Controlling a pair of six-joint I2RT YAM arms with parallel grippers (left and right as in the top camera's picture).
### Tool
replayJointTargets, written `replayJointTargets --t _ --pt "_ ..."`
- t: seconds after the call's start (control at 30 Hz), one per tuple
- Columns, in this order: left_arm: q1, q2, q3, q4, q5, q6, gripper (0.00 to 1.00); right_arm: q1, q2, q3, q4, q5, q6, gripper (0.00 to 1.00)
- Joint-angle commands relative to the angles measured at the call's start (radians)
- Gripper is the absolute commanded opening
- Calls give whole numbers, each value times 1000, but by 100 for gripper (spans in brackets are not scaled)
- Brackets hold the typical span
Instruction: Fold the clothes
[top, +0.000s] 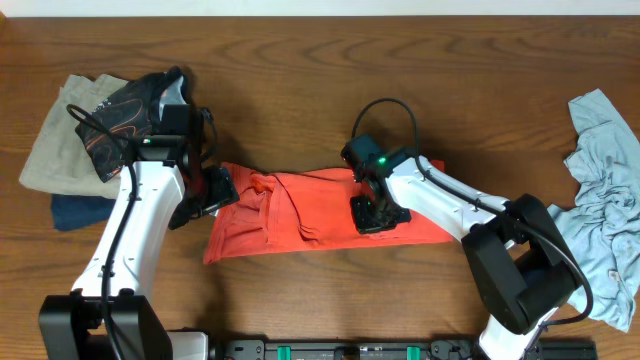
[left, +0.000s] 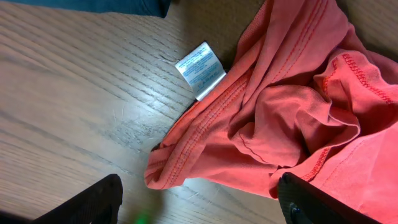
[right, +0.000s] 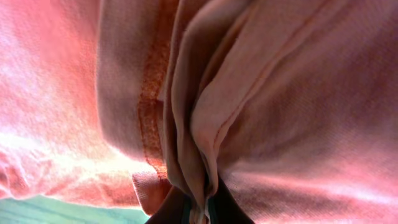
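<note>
Three garments at the far left of the brown wooden bench (top: 300, 60) look finished: a flat stack of khaki, black-and-orange and navy cloth (top: 60, 150). Just right of it the left claw (top: 218, 190) hangs with its fingers spread wide over the left end of the soft coral-red T-shirt (top: 300, 215), holding nothing. Its wrist view shows the stitched hem bunched and turned over there, with a small white care label (left: 200, 70) lying out on the wood beside it. The T-shirt lies in the middle of the bench as a long band running left to right. It seems to be folded along its length once, but it is rumpled and ridged in the centre, so I judge it about half done: the creases need smoothing and the band needs folding across. Toward its right end the right claw (top: 375, 212) is pressed together, pinching a raised fold of the red cloth, which its wrist view shows drawn between the fingertips. At the far right a crumpled pale blue-grey shirt (top: 600, 230) lies untouched, partly at the bench edge, and is yet to be folded. Open wood lies on the far side of the T-shirt, and a narrower strip lies on the near side between the two arm bases. The stack crowds the left arm, and the blue-grey shirt lies close beside the right arm.
</note>
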Motion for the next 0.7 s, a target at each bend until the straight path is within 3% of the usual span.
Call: replayJointTargets --t 0.0,0.2,0.43,0.5,0.57,0.6,0.67 --pt "-2 -1 6 -6 -2 6 81 4 -29 44 -35 -15 -19 7" --pt "-1 -1 6 -6 -2 7 81 6 -33 114 -138 -68 -53 3" --pt "-1 -1 6 -6 -2 7 81 26 -32 113 -142 -127 -58 12" --pt "-2 -1 6 -6 -2 6 82 34 -32 113 -143 -127 -61 26" --pt "-1 -1 6 -6 -2 7 82 37 -32 113 -150 -127 -82 51" --pt "-1 -1 6 -6 -2 7 82 36 -32 113 -156 -127 -92 54" --pt "-2 -1 6 -6 -1 22 85 34 -32 113 -176 -126 -143 51"
